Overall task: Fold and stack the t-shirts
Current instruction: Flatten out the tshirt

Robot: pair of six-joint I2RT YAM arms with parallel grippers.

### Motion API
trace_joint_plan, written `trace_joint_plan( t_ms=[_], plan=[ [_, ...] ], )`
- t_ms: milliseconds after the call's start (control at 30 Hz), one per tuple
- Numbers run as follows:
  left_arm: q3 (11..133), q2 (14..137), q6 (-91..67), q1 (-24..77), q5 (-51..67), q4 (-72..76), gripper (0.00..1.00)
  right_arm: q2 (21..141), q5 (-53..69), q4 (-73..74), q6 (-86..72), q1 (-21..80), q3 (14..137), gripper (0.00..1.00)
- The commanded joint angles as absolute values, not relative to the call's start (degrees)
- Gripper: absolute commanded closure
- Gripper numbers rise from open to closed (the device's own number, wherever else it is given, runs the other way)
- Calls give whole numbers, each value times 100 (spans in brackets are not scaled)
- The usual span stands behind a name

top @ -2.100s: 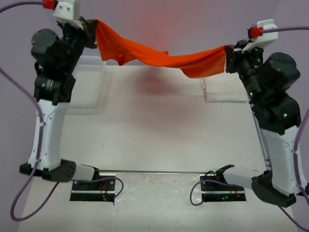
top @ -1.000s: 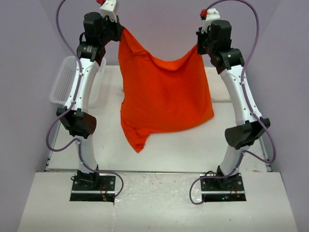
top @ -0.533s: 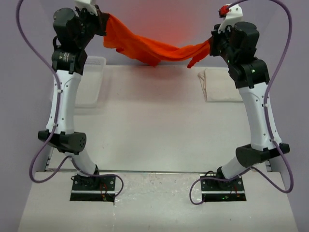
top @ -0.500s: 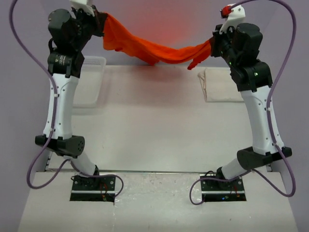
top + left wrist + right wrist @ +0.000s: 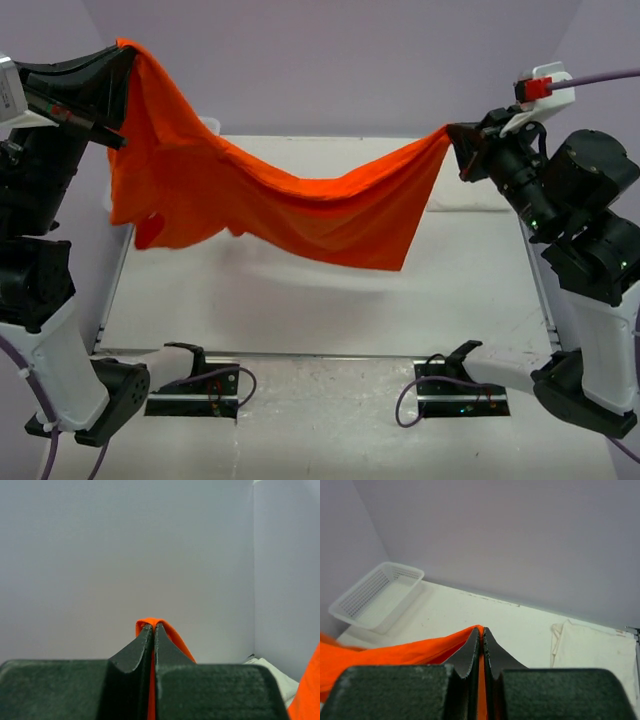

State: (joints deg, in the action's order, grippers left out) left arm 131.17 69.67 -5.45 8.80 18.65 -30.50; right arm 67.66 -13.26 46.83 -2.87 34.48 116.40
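A robotics lab test cell is indicated: a white table (image 5: 300, 300) is boxed in by plain lilac walls (image 5: 350, 60), robot arms (image 5: 590, 240) are bolted to metal base plates (image 5: 195, 390) at its near edge, and purple cables (image 5: 605, 74) are left exposed.

Orange t-shirt (image 5: 300, 205), sagging curtain across the table (image 5: 320, 310); free room along near edge.
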Motion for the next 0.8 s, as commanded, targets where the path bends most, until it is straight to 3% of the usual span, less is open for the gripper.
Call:
trace_joint_plan(
  t_ms=[0, 267, 500, 767],
  plan=[
    [13061, 7478, -721, 888, 2162, -3349, 100, 6881, -1871, 4852, -580, 3480, 11435, 100],
    [12745, 8980, -457, 888, 2329, -3235, 100, 7576, -1978, 4308, -799, 3139, 10364, 100],
    [11154, 10052, -395, 896, 2198, -2400, 100, 8173, -1731, 3437, -1107, 2620, 8651, 100],
    [11179, 12005, -492, 1055, 2267, -1732, 100, 9331, -1415, 2865, -1090, 1829, 8604, 100]
  ],
)
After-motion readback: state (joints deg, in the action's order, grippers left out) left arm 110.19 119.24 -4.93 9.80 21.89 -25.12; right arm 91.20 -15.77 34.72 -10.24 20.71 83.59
